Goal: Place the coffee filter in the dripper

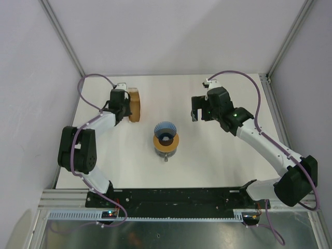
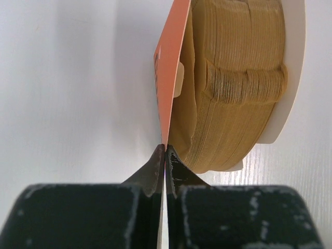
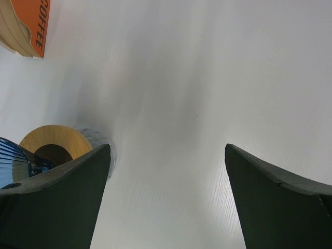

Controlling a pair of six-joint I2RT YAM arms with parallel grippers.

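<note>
The dripper, a blue ribbed cone with an orange-brown ring collar, stands at the table's middle. It also shows at the lower left of the right wrist view. The tan coffee filters sit stacked inside the orange-brown packet at the back left; no single filter is apart from the stack. My left gripper is shut on the packet's orange front flap, the fingertips pinching its lower edge. My right gripper is open and empty, above bare table to the right of the dripper.
The packet also shows at the top left of the right wrist view. The white table is walled by pale panels on the left, back and right. The arm bases sit on a black rail at the near edge.
</note>
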